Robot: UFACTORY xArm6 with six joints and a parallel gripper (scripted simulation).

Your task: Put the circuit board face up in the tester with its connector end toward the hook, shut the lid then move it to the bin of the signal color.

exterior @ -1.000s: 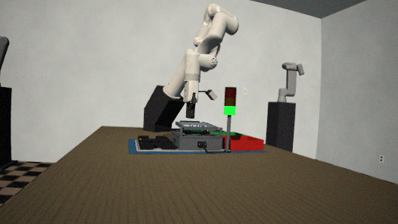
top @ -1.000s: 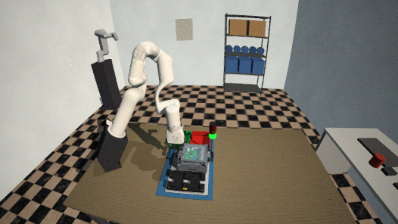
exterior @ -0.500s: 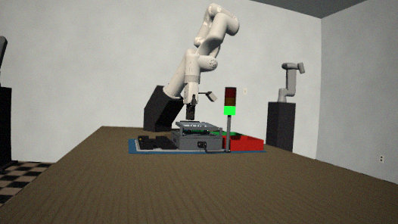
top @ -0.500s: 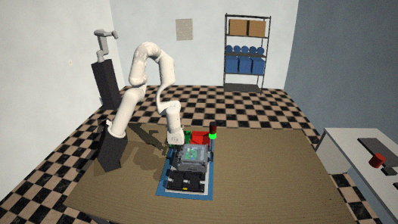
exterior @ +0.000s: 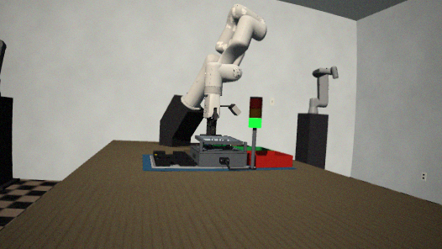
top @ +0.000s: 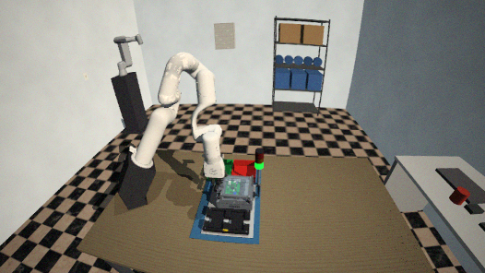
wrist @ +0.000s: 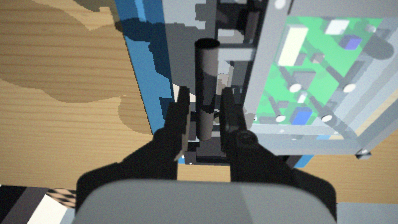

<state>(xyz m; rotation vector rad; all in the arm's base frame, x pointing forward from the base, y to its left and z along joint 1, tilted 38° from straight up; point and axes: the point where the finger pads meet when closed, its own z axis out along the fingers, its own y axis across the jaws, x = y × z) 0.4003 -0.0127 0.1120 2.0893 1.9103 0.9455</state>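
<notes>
The signal tower (top: 259, 165) (exterior: 255, 123) is lit green. The board (top: 232, 187) (wrist: 335, 65) lies in the tester (top: 234, 203) (exterior: 223, 158), face up, seen through the clear lid (wrist: 295, 146). In the exterior view the lid stands slightly raised and tilted over the tester body. My gripper (exterior: 211, 134) (wrist: 205, 100) is partly open and points down at the tester's handle side. In the wrist view its fingers stand on either side of the dark round handle (wrist: 206, 70), with gaps beside it. The hook and its tab cannot be made out clearly. The pins and posts are hidden.
The red bin (top: 243, 167) (exterior: 273, 160) and the green bin (top: 229, 166) stand beyond the tester. The black tray (top: 207, 229) (exterior: 174, 159) lies on the tester's other side, on the blue mat (top: 198, 234). The tower's thin pole rises beside the tester.
</notes>
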